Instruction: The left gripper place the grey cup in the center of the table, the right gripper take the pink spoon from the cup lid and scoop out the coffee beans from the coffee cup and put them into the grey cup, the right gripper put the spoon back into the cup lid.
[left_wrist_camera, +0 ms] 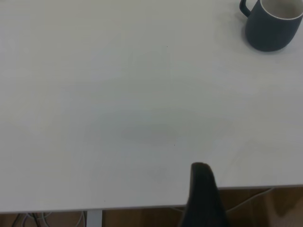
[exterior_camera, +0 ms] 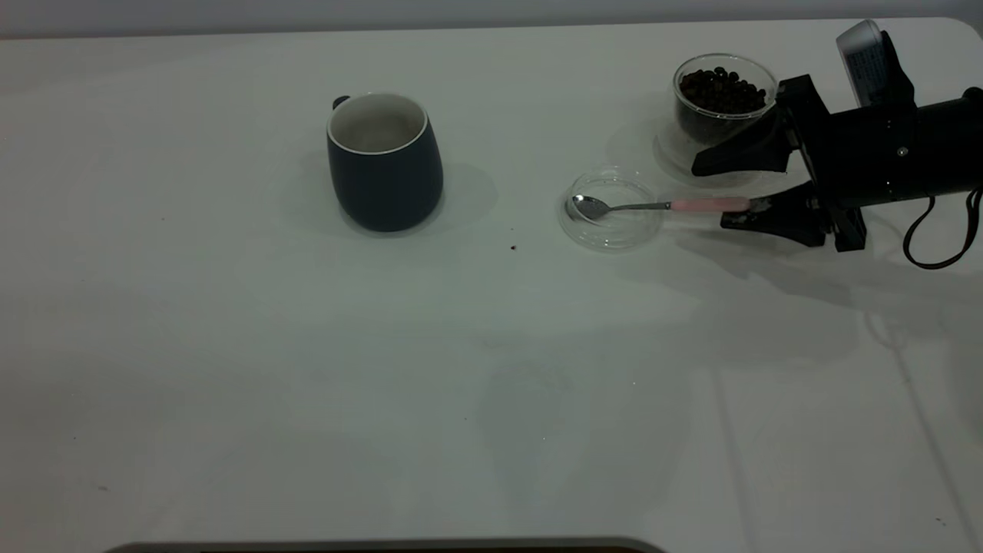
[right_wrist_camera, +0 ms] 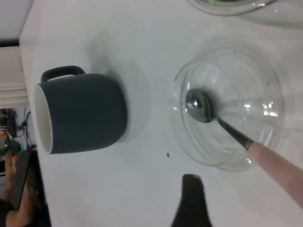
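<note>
Where ext view shows it small, spoon bowl (right_wrist_camera: 199, 105) sharp, right wrist.

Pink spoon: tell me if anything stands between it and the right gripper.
Nothing visible does. The right gripper is open, its fingers either side of the pink spoon handle's end. The spoon's bowl lies in the cup lid; the coffee cup stands behind, off the line.

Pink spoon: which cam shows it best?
Exterior view: the whole pink spoon shows, bowl in the cup lid, handle end between the right claw's open fingers. Right wrist view crops the handle. Left wrist view lacks it.
</note>
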Tool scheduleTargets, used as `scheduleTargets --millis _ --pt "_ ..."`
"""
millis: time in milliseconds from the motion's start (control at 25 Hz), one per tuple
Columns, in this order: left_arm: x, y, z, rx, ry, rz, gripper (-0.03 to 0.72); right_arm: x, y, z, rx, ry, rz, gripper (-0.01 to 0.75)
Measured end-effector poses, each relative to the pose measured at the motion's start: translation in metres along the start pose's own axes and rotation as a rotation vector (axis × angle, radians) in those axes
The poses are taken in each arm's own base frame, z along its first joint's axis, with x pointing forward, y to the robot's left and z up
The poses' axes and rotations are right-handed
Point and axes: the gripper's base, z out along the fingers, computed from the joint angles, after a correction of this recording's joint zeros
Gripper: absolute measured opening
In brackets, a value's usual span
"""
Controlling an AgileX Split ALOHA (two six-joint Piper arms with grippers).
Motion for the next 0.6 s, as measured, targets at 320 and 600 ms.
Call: scheduleTargets --millis 320,600 --pt "0.000 0.000 0.000 0.000 0.000 -0.001 0.586 -0.006 -0.001 -0.015 0.151 0.035 -0.067 0.659" --pt "0.000 0.000 0.000 0.000 0.000 -0.001 0.586 -0.030 0.050 -0.075 0.302 0.012 -0.218 0.653"
